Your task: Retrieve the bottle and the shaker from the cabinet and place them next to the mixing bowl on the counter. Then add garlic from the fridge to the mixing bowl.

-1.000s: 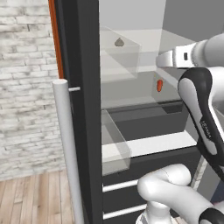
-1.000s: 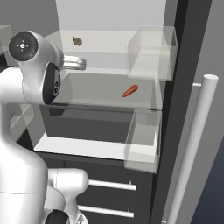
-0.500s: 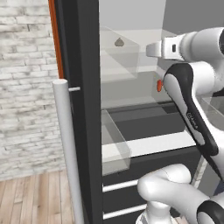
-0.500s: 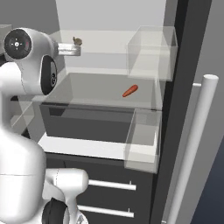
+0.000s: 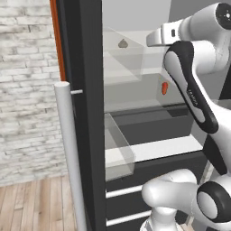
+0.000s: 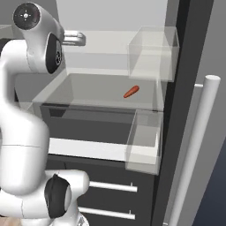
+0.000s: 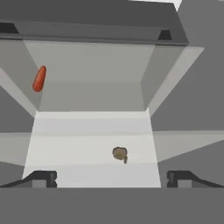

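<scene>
The black fridge (image 5: 81, 90) stands open. A small brownish garlic (image 5: 122, 43) lies on its upper glass shelf. In the hand view the garlic (image 7: 120, 153) sits just ahead of my gripper (image 7: 111, 178), a little right of centre between the two widely spread fingertips (image 7: 41, 178). The gripper is open and holds nothing. From the left base view the gripper (image 5: 151, 39) reaches in at upper-shelf height, right of the garlic. The bottle, shaker, cabinet, mixing bowl and counter are out of view.
A red-orange vegetable (image 6: 131, 91) lies on the lower glass shelf. Clear door bins (image 6: 152, 53) hang on the right door beside a long silver handle (image 6: 194, 150). The left door carries another handle (image 5: 70, 153). Drawers with silver strips (image 6: 110, 186) sit below.
The arm has lifted and swung the hand deeper into the fridge, from just below the upper shelf's height up to it, closer to the garlic. The jaws have stayed open.
</scene>
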